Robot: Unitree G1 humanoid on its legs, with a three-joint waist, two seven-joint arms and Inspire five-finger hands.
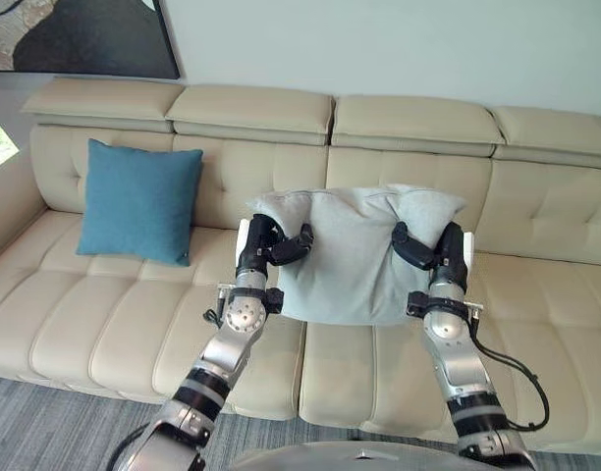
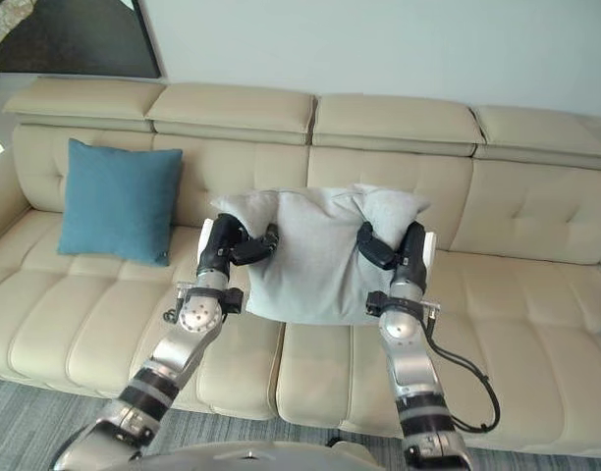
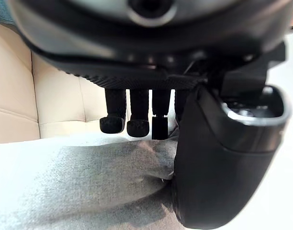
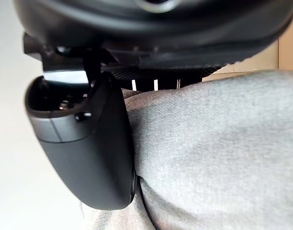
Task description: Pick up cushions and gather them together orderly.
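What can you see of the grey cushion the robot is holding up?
The grey cushion is a soft, pale, woven-looking fabric square, held upright before the beige sofa. The left robot hand and the right robot hand pinch its two sides, thumbs in front, bunching its upper corners. Whether its lower edge touches the seat is unclear.
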